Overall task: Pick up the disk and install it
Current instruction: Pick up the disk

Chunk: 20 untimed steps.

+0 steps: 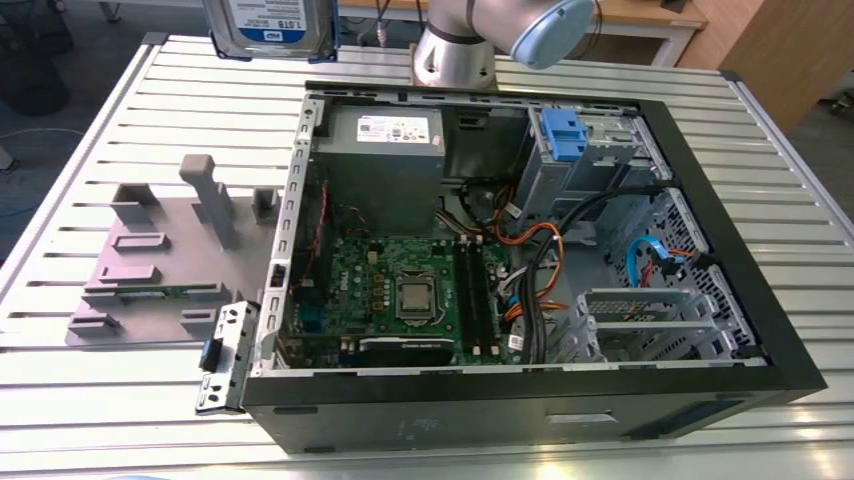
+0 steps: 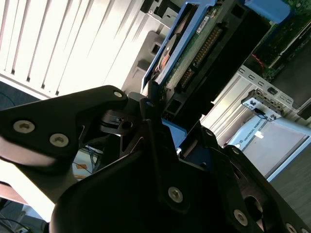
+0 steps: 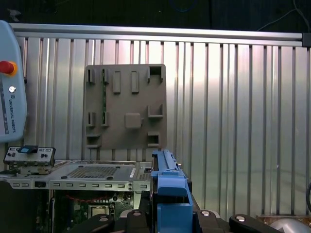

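Observation:
The disk (image 1: 274, 25), a silver drive with a blue-and-white label, hangs in the air above the far side of the table, cut off by the exterior view's upper edge. In the second wrist view the disk (image 2: 192, 46) shows its circuit board and blue rails, clamped between the black fingers (image 2: 148, 109) of my gripper (image 2: 167, 114). In the first wrist view its blue-railed edge (image 3: 167, 182) stands upright in the gripper (image 3: 170, 216). The gripper is shut on it, above the table and outside the open computer case (image 1: 534, 250).
Inside the case a drive bay with a blue latch (image 1: 561, 135) stands beside the grey power supply (image 1: 384, 140); cables and the motherboard (image 1: 414, 290) fill its floor. A grey parts fixture (image 1: 160, 250) lies on the slatted table at the exterior view's left, near a metal bracket (image 1: 227, 355). The arm's base (image 1: 461, 50) stands behind the case.

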Motion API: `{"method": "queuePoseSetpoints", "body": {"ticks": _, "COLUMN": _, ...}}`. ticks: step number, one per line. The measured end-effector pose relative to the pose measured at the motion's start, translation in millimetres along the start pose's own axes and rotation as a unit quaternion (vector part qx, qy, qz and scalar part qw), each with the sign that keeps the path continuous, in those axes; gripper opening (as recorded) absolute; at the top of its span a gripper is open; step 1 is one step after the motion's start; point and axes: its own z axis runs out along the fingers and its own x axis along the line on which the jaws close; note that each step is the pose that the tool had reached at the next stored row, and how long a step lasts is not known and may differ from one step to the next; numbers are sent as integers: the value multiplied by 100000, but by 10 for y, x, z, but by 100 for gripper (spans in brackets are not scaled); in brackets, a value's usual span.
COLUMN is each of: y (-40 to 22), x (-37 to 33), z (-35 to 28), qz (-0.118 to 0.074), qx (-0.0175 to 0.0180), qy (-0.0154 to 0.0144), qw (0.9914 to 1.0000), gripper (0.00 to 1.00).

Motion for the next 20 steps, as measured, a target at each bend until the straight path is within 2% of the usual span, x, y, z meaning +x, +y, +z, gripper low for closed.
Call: {"method": "queuePoseSetpoints", "body": {"ticks": 20, "y": -48, "x": 1, "z": 0, "qz": 2, "qx": 1, "qy": -2, "qw": 100000, "gripper": 36}}
